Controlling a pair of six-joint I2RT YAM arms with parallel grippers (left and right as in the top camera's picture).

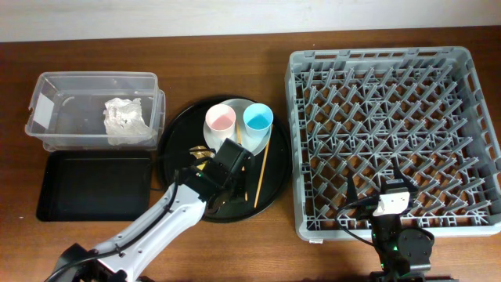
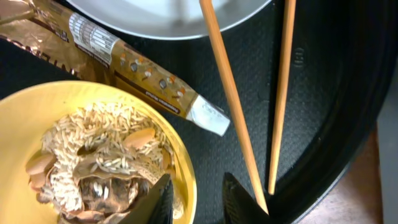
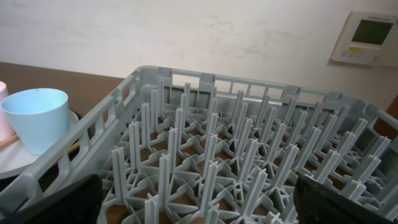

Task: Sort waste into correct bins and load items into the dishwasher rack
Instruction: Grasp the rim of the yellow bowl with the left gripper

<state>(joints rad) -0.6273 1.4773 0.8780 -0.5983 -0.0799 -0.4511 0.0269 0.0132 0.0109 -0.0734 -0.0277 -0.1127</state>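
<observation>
1. The clear box [image 1: 47, 94] is at the far left of the desk [image 1: 235, 31] and holds one crumpled napkin [image 1: 123, 121].
2. One flat black tray [image 1: 94, 188] lies just beside the box, on its near side.
3. The round black tray [image 1: 176, 149] is at mid-desk. It carries one pale plate [image 1: 250, 142], one yellow bowl [image 2: 25, 118], one gold wrapper [image 2: 124, 65] and two chopsticks [image 2: 231, 99].
4. Two cups stand upright on the plate: the pink cup [image 1: 220, 120] and, just beside it, the blue cup [image 1: 257, 118].
5. The bowl holds rice and brown food scraps [image 2: 93, 155]. A shiny brown bit among them could be foil or food; it is too blurred to tell.
6. The wrapper lies flat on the round tray between the bowl and the plate. The chopsticks run from the plate onto the tray, their tips apart.
7. The grey rack [image 1: 376, 56] sits on the right of the desk, beside the round tray.
8. Left gripper [image 2: 198, 186]: the fingers are slightly parted and straddle the bowl's rim, gripping nothing.
9. Right gripper [image 3: 199, 202]: it is spread wide over the rack's near edge and is empty.
</observation>
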